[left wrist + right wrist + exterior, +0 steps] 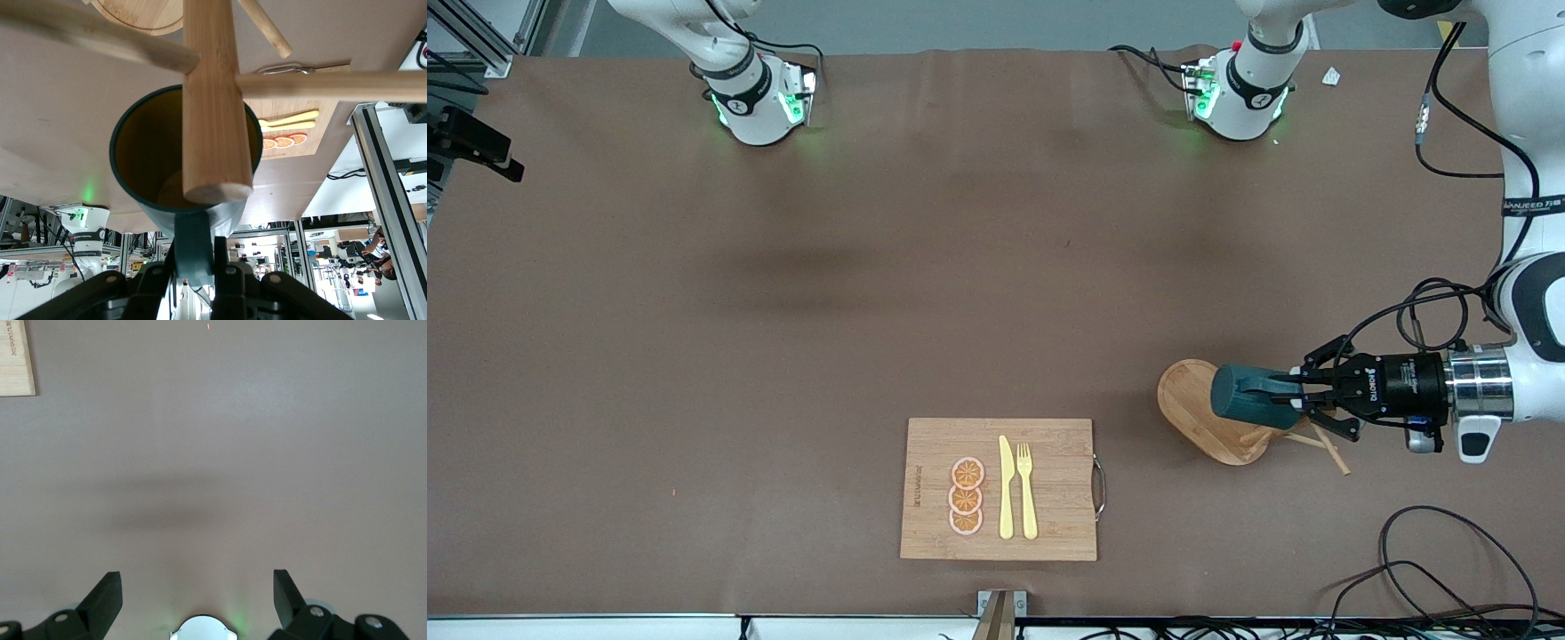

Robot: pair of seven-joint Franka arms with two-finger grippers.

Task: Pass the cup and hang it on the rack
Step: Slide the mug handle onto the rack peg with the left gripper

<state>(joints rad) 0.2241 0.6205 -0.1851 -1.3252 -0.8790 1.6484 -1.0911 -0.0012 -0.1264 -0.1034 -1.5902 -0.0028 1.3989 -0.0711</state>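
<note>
Right gripper (pixel 197 600): waiting with jaws spread, at the front view's left edge.
Cup (pixel 1249 396): hanging lower right, over the rack (pixel 1192 391).
Left gripper (pixel 1303 396): pinching the cup's handle.
Progress: handover seemingly done; hooking on a peg and releasing remaining.

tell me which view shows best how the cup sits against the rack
The left wrist view: the cup, shut in the left gripper, has its mouth against the rack post. The front view shows it only from above; the right wrist view shows neither.
</note>
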